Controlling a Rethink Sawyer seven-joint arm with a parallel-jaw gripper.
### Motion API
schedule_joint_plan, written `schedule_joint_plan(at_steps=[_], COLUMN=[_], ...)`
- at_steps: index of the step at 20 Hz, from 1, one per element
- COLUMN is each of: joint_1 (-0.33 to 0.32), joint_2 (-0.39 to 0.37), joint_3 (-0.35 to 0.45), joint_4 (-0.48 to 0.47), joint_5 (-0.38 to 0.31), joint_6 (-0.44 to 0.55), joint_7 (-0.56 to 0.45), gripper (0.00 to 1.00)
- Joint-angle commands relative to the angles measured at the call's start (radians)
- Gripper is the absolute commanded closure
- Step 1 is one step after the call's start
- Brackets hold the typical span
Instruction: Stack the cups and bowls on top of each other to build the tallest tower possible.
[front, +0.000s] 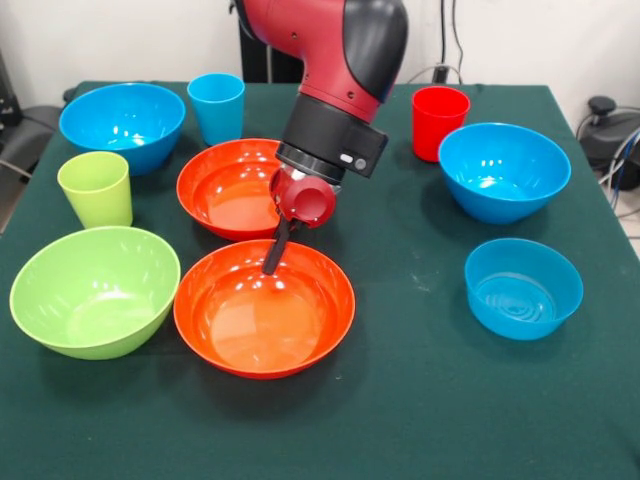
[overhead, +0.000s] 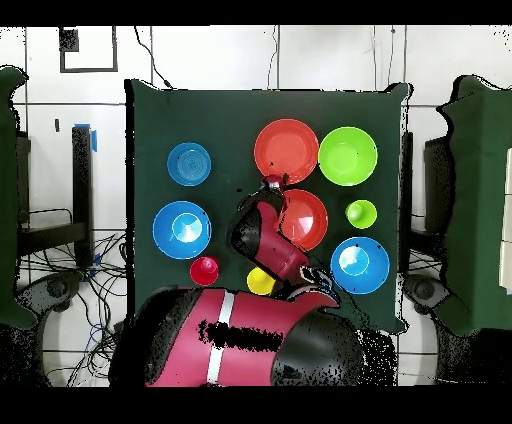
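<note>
- I read no brand or writing anywhere.
- Dark green cloth table; white tiled floor.
- Gripper over near glossy orange plastic bowl; grip state I cannot tell.
- Nothing stacked.

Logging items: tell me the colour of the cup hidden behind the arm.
Yellow plastic cup; overhead view.

Even, bright indoor light is seen from above; soft short shadows are cast on the table under each bowl and under the arm. White glare spots are seen inside the near orange bowl, the green bowl and the blue bowls, strongest on the inner bottoms and walls. The front view is mostly sharp, with the tool slightly soft; the overhead view is coarser, and small things are hard to read there.
</note>
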Motion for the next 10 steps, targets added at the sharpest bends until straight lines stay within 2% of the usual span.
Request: schedule_joint_plan(at_steps=[1,7,10], joint_1=[0.021,0.009,0.020], joint_2=[0.051,0.045,0.043], joint_3=[0.090,0.096,0.093], joint_4=[0.052,0.057,0.064], joint_5=[-0.018,-0.024,-0.001], joint_6=[0.008,0.011,0.006], joint_7=[0.223,0.234,0.243], gripper=[1.00,1.00,1.00])
